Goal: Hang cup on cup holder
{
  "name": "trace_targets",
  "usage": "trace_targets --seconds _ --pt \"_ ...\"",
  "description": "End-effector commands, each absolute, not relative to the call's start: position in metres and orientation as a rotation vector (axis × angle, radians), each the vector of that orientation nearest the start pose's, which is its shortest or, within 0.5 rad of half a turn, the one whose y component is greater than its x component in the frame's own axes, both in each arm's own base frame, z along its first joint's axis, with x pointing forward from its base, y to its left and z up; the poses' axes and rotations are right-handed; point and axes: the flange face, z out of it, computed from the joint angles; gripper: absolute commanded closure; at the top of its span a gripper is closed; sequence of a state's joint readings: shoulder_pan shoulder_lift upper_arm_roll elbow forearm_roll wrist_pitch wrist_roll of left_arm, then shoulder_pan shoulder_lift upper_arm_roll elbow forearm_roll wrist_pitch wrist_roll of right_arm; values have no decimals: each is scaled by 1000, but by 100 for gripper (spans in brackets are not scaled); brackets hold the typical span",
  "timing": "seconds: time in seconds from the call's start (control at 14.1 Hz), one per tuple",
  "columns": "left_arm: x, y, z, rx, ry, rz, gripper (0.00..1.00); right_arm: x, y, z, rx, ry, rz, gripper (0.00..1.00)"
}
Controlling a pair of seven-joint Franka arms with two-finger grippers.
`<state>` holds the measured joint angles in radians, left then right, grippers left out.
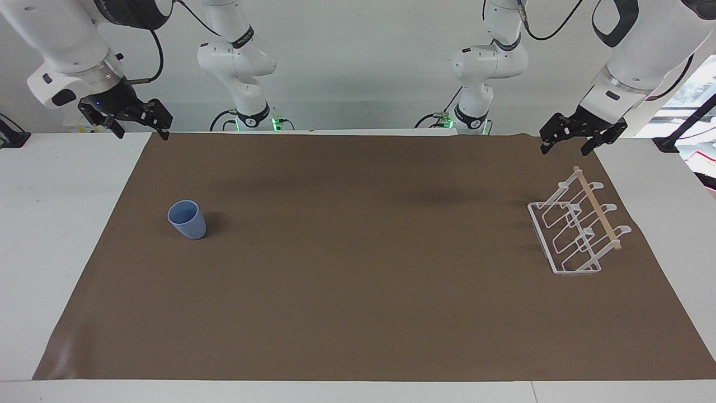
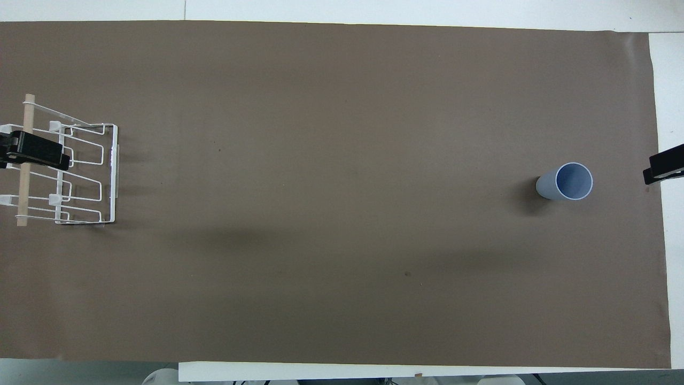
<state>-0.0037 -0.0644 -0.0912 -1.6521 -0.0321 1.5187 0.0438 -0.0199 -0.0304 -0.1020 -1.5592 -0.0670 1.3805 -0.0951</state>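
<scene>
The light-blue cup (image 1: 187,219) stands upright, mouth up, on the brown mat toward the right arm's end of the table; it also shows in the overhead view (image 2: 566,182). The white wire cup holder (image 1: 579,229) with its wooden rod stands toward the left arm's end, and shows in the overhead view (image 2: 80,174). My right gripper (image 1: 141,134) hangs open and empty in the air over the middle of the mat's right-arm end, apart from the cup. My left gripper (image 1: 566,150) hangs open and empty in the air, above and clear of the cup holder. Both arms wait.
A brown mat (image 1: 358,291) covers most of the white table (image 1: 56,235). The two arm bases (image 1: 251,115) (image 1: 472,115) stand at the table's edge nearest the robots. In the overhead view the left gripper (image 2: 35,152) overlaps the rack and the right gripper's tip (image 2: 664,163) shows beside the cup.
</scene>
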Motion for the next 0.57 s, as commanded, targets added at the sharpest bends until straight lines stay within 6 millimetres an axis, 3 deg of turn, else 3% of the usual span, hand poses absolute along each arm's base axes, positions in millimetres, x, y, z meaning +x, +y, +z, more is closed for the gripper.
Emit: trace_targets --seconds 0.0,0.5 --pt "521 -52 619 -3161 202 121 0 517 -75 634 -3192 46 233 0" --pt "521 -52 619 -3161 202 121 0 516 -77 632 -3177 43 243 0"
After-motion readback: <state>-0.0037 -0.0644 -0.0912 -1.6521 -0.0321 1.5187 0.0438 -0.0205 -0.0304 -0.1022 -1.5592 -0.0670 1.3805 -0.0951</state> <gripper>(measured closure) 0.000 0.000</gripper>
